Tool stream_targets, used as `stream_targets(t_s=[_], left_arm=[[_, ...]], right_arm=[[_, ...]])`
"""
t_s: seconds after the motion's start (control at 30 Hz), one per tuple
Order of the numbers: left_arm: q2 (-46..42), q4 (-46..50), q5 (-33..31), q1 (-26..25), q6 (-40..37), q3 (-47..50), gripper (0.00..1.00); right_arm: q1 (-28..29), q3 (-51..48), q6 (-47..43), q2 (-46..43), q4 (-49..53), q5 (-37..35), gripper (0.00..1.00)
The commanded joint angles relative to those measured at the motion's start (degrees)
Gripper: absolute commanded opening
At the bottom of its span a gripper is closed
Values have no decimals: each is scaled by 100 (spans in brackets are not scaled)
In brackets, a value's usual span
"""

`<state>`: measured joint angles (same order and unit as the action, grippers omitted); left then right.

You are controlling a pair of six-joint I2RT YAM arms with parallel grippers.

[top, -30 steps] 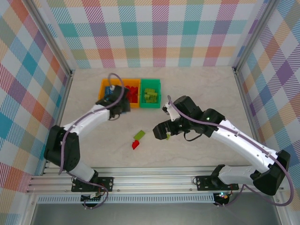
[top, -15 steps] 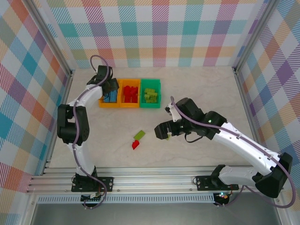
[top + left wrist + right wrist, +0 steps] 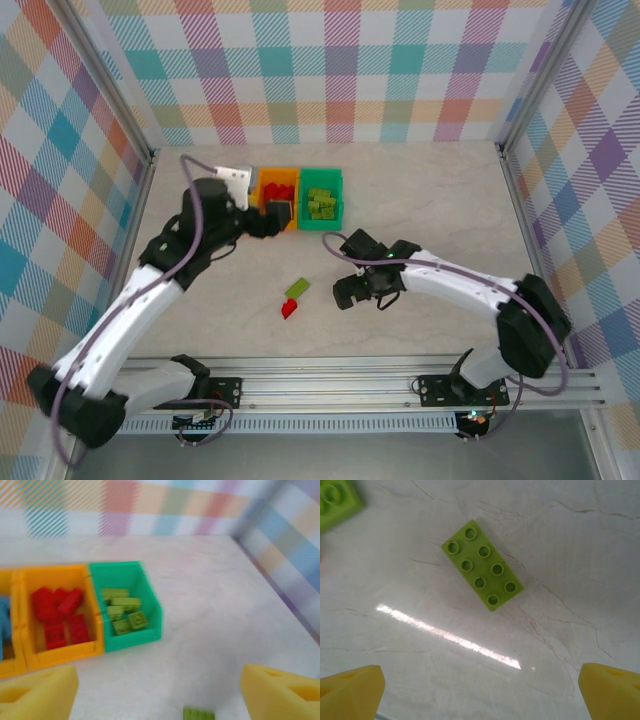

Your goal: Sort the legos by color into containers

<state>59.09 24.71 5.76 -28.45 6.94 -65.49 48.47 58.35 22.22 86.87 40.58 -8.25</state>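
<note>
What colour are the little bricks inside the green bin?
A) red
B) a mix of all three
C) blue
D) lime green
D: the green bin holds lime-green bricks; the red bricks sit in the orange bin beside it.

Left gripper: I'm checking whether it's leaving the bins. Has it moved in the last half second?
Yes. In the top view the left gripper has shifted right and downward, and is now at the middle orange bin's near edge.

A lime green lego (image 3: 297, 289) and a red lego (image 3: 289, 309) lie close together on the surface (image 3: 430, 200), beside the right tool (image 3: 346, 294).
</note>
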Motion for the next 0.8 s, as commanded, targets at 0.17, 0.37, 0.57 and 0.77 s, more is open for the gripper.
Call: stream_targets(t_s=[0.17,0.37,0.57,0.77], left_arm=[[-2140,2006,1362,-47,-2968,1568,100],[-2380,2133,1744,-47,-3473,2015,100],[-2223,1077,2751,-47,-3601,2168,100],[-1813,912,2697,-38,-3730,2093,100]], right_arm=[[5,533,-517,1344,-782,-158,92],[-101,508,-404,1718,-950,-45,74],[-109,192,-308,1697,-1038,355,57],[-110,230,-96,1566,-824,325,39]])
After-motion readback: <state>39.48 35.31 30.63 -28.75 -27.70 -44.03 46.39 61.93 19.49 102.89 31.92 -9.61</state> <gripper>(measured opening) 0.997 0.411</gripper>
